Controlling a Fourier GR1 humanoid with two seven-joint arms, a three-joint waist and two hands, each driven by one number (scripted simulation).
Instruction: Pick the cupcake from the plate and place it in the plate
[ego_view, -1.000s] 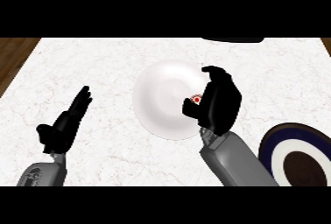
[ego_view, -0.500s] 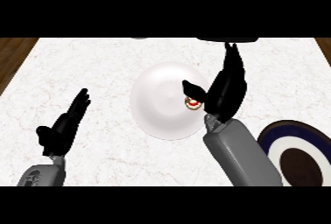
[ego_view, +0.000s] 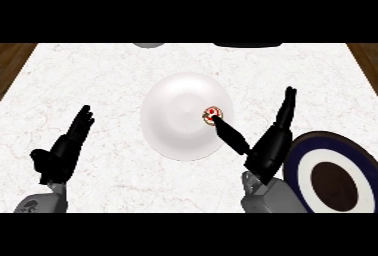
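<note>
Cupcake (ego_view: 212, 114) sitting on the white plate (ego_view: 173, 117), just off the right hand's (ego_view: 267, 148) thumb tip, perhaps touching. Fingers straight, gripping nothing. Blue-rimmed plate (ego_view: 303, 150) beside, apparently bare.

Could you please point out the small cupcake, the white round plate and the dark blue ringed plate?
Small red-topped cupcake (ego_view: 212, 115): head view, on its top.
White round plate (ego_view: 173, 107): head view, on its bare middle.
Dark blue ringed plate (ego_view: 347, 145): head view, on its upper rim.
</note>
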